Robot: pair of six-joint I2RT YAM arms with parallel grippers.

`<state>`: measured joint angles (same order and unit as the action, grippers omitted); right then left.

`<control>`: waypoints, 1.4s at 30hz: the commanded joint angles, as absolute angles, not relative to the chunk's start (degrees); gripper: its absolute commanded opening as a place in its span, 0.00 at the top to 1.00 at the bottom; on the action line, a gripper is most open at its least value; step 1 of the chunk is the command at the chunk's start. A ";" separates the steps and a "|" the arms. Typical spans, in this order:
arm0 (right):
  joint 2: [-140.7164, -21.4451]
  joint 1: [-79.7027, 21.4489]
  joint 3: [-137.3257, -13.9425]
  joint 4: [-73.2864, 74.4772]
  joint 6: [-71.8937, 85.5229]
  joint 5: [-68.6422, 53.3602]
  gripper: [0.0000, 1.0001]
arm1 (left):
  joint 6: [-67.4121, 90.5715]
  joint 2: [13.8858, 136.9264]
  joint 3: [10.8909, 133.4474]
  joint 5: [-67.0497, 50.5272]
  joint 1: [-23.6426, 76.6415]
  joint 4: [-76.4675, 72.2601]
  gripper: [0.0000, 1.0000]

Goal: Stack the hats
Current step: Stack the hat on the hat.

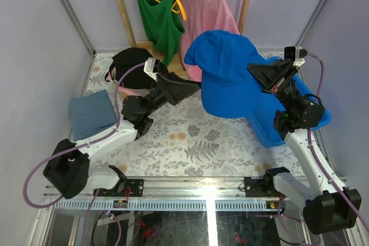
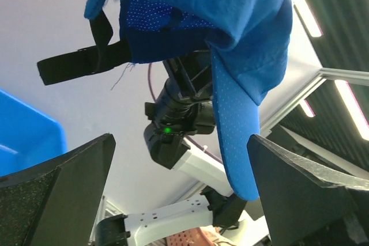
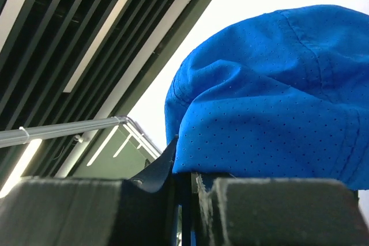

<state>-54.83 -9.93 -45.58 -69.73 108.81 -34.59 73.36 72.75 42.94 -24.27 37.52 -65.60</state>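
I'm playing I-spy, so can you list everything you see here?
blue cap: one, bright blue, held up over the table middle
black cap: one, black, back left
cloth: one, grey-blue, folded, left
bin: one, blue, right
rack: one, wooden, back
tank top: one, green, hanging at back
T-shirt: one, pink, hanging beside it
table: one, leafy pattern
left arm: jaws open, empty
right arm: jaws shut on blue cap
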 commanded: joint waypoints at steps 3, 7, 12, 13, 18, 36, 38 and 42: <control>-55.70 -12.01 -44.90 -77.01 111.02 -34.07 1.00 | 79.65 75.34 44.10 -25.53 37.86 -82.02 0.01; -57.97 -14.32 -44.60 -78.72 110.52 -33.60 1.00 | 80.01 74.76 44.34 -26.17 37.87 -82.70 0.01; -61.89 -18.91 -45.04 -80.26 108.49 -32.51 1.00 | 83.40 76.90 45.78 -27.84 37.83 -87.17 0.03; -62.93 -19.27 -45.08 -80.84 108.43 -32.32 1.00 | 84.51 77.66 46.23 -28.43 37.85 -88.48 0.04; -65.42 -20.21 -45.49 -82.48 108.09 -32.01 1.00 | 86.70 79.42 47.21 -30.06 37.88 -91.40 0.34; -67.59 -19.57 -43.84 -73.57 98.08 -31.33 0.55 | 64.32 63.97 47.69 -22.71 37.18 -62.81 1.00; -67.03 -19.10 -43.25 -71.65 96.45 -30.85 0.49 | 58.18 59.75 47.64 -17.74 37.26 -54.85 1.00; -66.20 -18.82 -42.33 -67.96 93.83 -29.39 0.42 | 49.63 54.89 48.25 -8.96 37.32 -45.43 1.00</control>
<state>-67.92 -19.29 -42.76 -70.81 98.63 -31.66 63.05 58.24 46.06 -19.86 37.45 -57.74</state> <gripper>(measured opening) 0.554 0.033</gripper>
